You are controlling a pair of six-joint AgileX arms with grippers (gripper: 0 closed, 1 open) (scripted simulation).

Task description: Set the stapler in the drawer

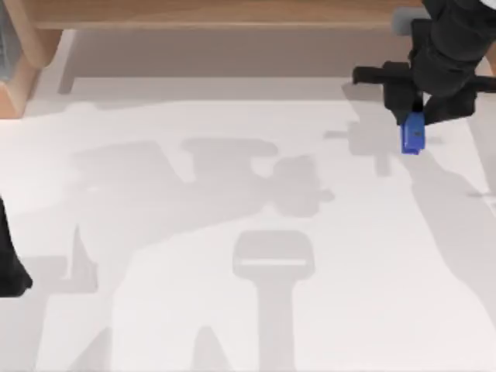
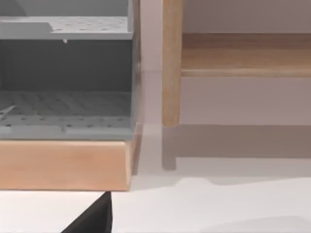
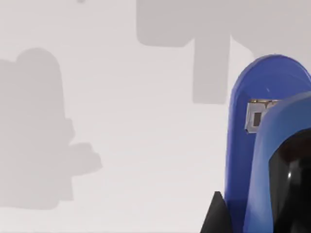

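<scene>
The right gripper hangs at the table's far right with the blue stapler pinched in its jaws, its upper end hidden behind the black fingers. The left arm sits parked at the left edge, mostly cut off; I cannot tell how its jaws stand. The left wrist view faces a grey open-fronted shelf unit on a wooden base.

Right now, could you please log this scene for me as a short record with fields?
stapler: blue, held at the top view's upper right, above the table
right gripper: shut on stapler
left arm: parked at the table's left edge
shelf unit: grey, open-fronted, on a wooden base, seen from the left wrist
task state: stapler not yet in drawer
</scene>
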